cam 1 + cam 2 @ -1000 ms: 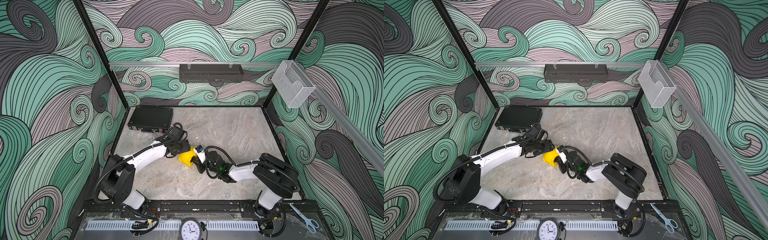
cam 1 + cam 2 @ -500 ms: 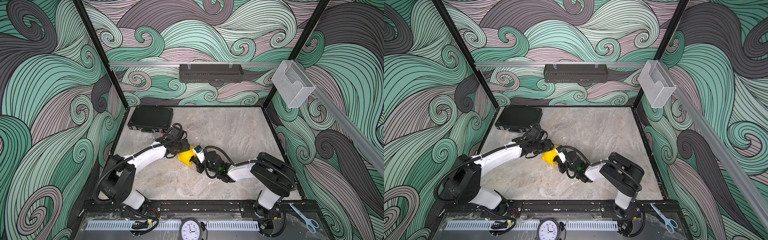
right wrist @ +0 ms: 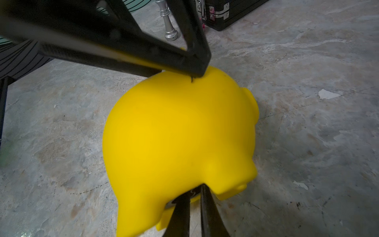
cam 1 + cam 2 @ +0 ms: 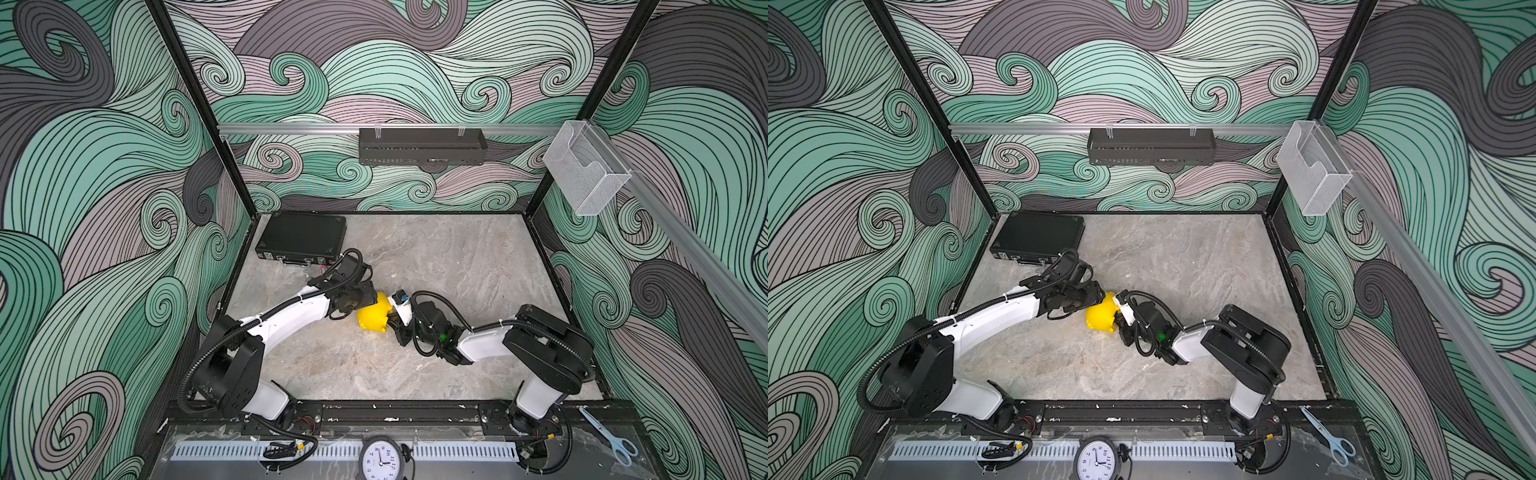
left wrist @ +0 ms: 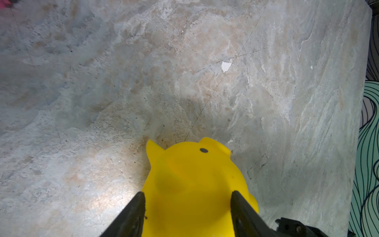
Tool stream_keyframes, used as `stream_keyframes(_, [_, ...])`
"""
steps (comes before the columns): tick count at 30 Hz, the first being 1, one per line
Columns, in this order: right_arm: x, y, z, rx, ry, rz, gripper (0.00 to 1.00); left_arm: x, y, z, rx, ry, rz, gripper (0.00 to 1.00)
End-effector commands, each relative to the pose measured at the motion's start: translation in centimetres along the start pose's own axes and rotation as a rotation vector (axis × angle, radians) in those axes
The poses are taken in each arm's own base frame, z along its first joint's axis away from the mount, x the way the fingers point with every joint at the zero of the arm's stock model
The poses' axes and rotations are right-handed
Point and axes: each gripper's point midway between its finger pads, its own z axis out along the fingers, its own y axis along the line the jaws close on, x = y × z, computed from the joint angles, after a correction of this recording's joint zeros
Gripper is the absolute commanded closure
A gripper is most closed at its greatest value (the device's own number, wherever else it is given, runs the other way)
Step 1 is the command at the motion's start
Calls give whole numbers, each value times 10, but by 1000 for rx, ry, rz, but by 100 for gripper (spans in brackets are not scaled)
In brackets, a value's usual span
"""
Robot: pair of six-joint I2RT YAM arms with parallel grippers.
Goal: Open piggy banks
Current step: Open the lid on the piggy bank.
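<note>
**Two grippers close in on yellow pig at mid-table**

The pig [image 4: 372, 316] sits at the middle of the table [image 4: 457, 257], between the two arms, with the black case [image 4: 301, 237] well behind it at the far left. Over the past second the left gripper [image 5: 187, 202] has tightened; its jaws now clamp the pig's round body from either side. The right gripper [image 3: 194, 202], nearly pressed together, has eased slightly and pokes up at the pig's belly between the legs; whether it pinches a plug there cannot be told. That suggests one arm bracing while the other works the underside opening. In the right wrist view the pig lies tipped, long axis roughly level, snout pointing toward the far right of the table.
</note>
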Motion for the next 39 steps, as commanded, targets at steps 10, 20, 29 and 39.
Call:
stream_keyframes(10, [-30, 7, 6, -90, -116, 17, 89, 42, 30, 21, -97, 145, 13, 37])
stream_keyframes(20, [-34, 6, 14, -117, -145, 24, 100, 53, 36, 31, -98, 177, -2, 42])
stream_keyframes(29, [-28, -7, 18, 1, -104, -80, 100, 61, 44, 33, -116, 193, -4, 43])
stream_keyframes(39, [-30, -15, 23, 208, -131, -392, 100, 69, 49, 43, -138, 242, 7, 43])
